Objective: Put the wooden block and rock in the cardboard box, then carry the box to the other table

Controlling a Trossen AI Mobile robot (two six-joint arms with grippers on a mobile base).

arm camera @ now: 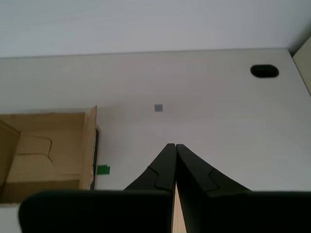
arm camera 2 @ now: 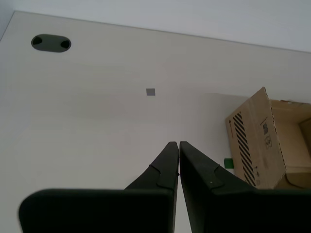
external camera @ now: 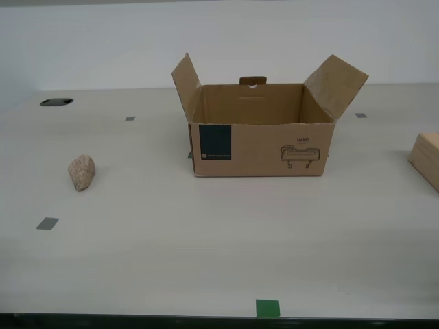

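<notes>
Brown cardboard box stands open, flaps up, mid-table in the exterior view, teal label facing the camera. Rock lies well apart toward the exterior view's left; wooden block sits at the exterior view's right edge, partly cut off. Grey tape squares and a green one mark the off-white table.

Second wrist view: my second gripper above bare table, jaws pressed together, holding nothing; box beside it.

First wrist view: my first gripper likewise closed and empty; box off to one side; a sliver of pale wood shows beneath the jaws.
</notes>
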